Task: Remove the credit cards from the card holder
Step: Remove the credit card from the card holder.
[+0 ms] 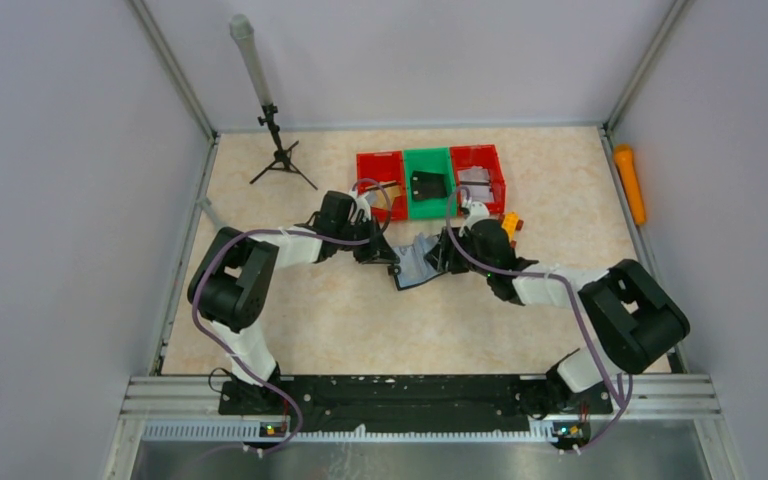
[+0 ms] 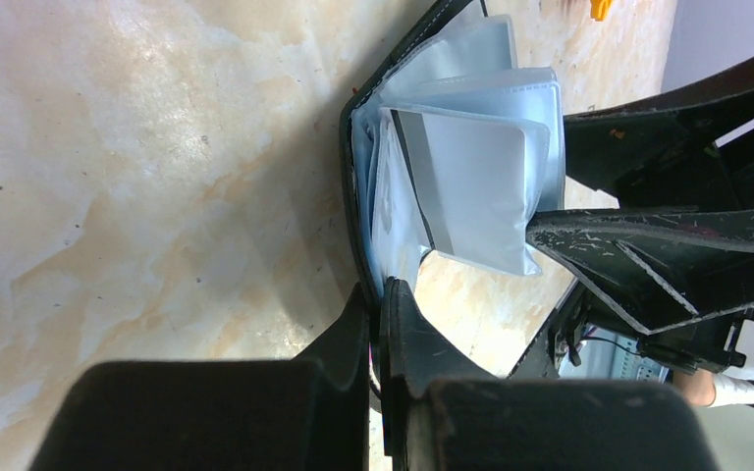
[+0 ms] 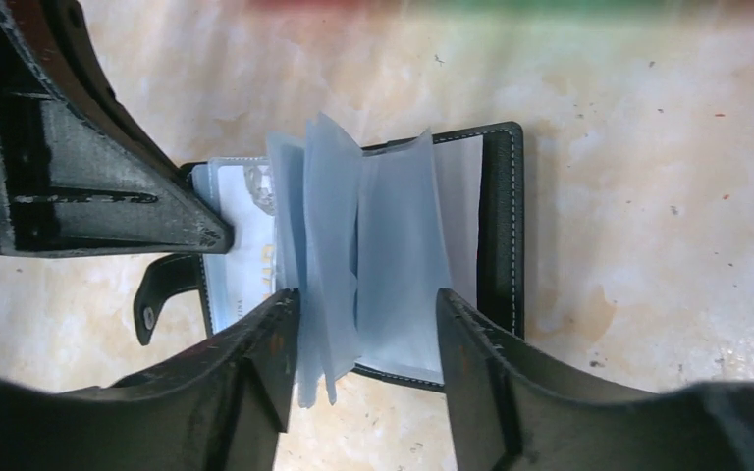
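**Mid-table: holder spread open, cards not yet out**

Beige marbled table [image 1: 340, 310] fills a grey-walled cell. The card holder [image 1: 415, 262] lies near its middle, between the two arms and just in front of a row of three bins.

The holder is unfolded, with its closing tab [image 3: 157, 294] hanging free and its clear sleeves [image 3: 393, 245] fanned upward. The left jaws are pressed together on the holder's edge and pin it in place. The right jaws stand apart, straddling the fanned sleeves without pinching any of them.

Opening and steadying the holder looks done. The removal itself does not. A card with a dark magnetic stripe [image 2: 471, 186] sits inside one sleeve, and a printed card [image 3: 245, 235] shows in the page beside the left jaws' tip. How many more the other sleeves hold cannot be told.

The red bin [image 1: 500, 170] at the right end of the row contains pale flat pieces, too small to identify as cards. The green bin [image 1: 427, 153] holds a flat black case [image 1: 427, 185].

By this reading the task is early to midway. Each remaining card must be drawn from its sleeve.
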Tool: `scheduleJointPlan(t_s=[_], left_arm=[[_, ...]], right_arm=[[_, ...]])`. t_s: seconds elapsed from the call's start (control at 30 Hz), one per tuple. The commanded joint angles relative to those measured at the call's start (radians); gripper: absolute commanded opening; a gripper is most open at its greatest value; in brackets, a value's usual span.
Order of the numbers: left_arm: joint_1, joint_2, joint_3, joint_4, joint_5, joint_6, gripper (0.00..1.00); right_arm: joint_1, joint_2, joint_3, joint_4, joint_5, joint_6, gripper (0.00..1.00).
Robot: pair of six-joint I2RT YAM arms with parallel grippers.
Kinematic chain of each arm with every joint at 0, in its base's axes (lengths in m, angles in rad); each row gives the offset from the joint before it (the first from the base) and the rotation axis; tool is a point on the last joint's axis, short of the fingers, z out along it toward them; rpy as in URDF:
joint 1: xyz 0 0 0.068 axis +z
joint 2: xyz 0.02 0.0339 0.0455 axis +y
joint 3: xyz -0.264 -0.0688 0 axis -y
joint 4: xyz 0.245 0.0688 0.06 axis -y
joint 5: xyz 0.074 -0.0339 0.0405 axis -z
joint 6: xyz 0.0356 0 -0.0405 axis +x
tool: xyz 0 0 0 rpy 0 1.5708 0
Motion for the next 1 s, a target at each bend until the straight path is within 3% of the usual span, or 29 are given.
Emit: scheduleJointPlan(t_s=[0.0, 0.23, 0.4, 0.63, 0.97], left_arm=[[0.004, -0.016, 0.026, 0.001, -0.009, 0.031, 0.00], [0.004, -0.014, 0.028, 0.000, -0.010, 0.031, 0.00], [0.004, -0.011, 0.029, 0.001, -0.007, 0.031, 0.00], [0.004, -0.012, 0.029, 0.001, -0.005, 0.031, 0.00], [0.004, -0.015, 0.030, 0.001, -0.002, 0.031, 0.00]], right_arm=[[-0.008, -0.018, 0.043, -0.046, 0.060, -0.032, 0.56], [-0.007, -0.079, 0.030, -0.084, 0.142, -0.047, 0.70], [-0.007, -0.115, 0.016, -0.091, 0.189, -0.062, 0.57], [-0.006, -0.077, 0.044, -0.108, 0.155, -0.080, 0.63], [-0.006, -0.002, 0.099, -0.168, 0.117, -0.110, 0.61]])
